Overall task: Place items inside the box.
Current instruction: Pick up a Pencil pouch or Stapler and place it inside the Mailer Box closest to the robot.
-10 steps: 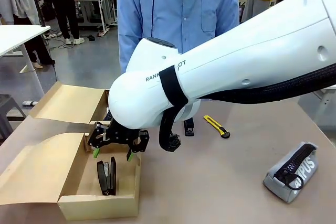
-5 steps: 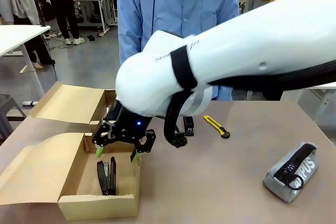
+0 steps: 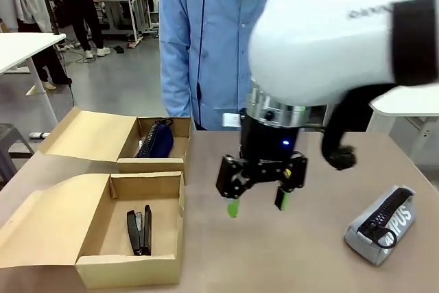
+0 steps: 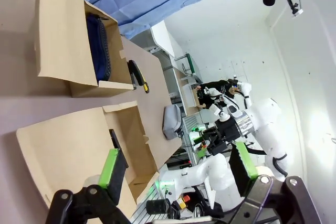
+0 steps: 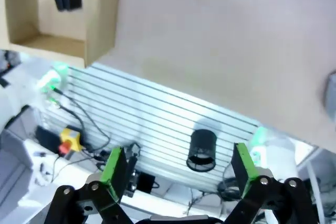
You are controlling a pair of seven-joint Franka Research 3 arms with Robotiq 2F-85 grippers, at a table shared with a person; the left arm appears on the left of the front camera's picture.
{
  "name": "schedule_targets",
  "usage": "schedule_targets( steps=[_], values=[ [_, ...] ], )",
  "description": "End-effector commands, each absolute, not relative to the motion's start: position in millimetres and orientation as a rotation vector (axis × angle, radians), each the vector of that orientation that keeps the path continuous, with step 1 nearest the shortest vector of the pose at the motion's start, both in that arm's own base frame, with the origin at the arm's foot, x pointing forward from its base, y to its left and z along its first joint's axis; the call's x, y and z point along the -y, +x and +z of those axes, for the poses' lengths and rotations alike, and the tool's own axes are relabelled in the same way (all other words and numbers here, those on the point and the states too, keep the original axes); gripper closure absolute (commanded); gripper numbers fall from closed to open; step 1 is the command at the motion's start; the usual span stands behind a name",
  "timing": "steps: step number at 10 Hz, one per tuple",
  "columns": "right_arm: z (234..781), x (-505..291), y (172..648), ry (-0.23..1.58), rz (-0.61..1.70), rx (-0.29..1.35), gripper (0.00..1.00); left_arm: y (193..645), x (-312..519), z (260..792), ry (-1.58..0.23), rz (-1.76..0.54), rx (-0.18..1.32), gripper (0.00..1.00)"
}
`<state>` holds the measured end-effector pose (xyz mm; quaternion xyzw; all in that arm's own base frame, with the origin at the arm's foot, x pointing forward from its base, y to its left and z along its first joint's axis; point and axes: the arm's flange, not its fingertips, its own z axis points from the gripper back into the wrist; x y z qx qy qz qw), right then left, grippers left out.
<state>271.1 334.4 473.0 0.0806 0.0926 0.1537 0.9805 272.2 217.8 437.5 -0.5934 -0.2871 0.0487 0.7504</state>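
- My left end effector (image 4: 177, 163) sits at the bottom of its wrist view, green pads spread apart with nothing between them. Higher up in that view, left of centre, the yellow-black utility knife (image 4: 137, 75) lies on the desk near the farther box.
- Lower left of the front view: the black stapler (image 3: 139, 231) lies flat inside the nearer cardboard box (image 3: 127, 269).
- Just above that, the navy zip pouch (image 3: 156, 141) sits in the farther cardboard box (image 3: 151, 165).
- Dead centre: my right end effector (image 3: 257, 204) hangs over bare desk (image 3: 309, 265), pointing down, fingers wide apart and empty, clear of both boxes.
- Top middle, a person in a blue shirt (image 3: 206, 32) stands at the far edge.
- Lower right: the grey zip pouch (image 3: 384, 223) lies on the desk, outside the boxes, well apart from my right end effector.
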Motion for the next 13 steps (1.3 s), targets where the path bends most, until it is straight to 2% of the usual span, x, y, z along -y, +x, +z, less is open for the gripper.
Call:
schedule_targets(
  steps=[1,2,3,6,8,10,11,13],
  values=[
    [463,-375,288,0.292,0.316,-0.215,0.00,272,-217,438,-1.303,0.091,0.646,0.00],
    [473,-334,271,0.162,0.309,-0.186,0.00,272,-217,438,-1.303,0.091,0.646,0.00],
    [473,-325,280,0.127,0.329,-0.214,0.00,272,-217,438,-1.303,0.091,0.646,0.00],
    [570,-163,276,0.468,0.175,-0.107,0.00,272,-217,438,-1.303,0.091,0.646,0.00],
    [599,-40,269,0.846,-0.039,-0.014,0.00,272,-217,438,-1.303,0.091,0.646,0.00],
    [598,38,252,1.116,-0.094,0.024,0.00,272,-217,438,-1.303,0.091,0.646,0.00],
    [585,72,241,1.179,-0.127,0.038,0.00,272,-217,438,-1.303,0.091,0.646,0.00],
    [524,128,222,1.315,-0.207,0.058,0.00,272,-217,438,-1.303,0.091,0.646,0.00]
  ],
)
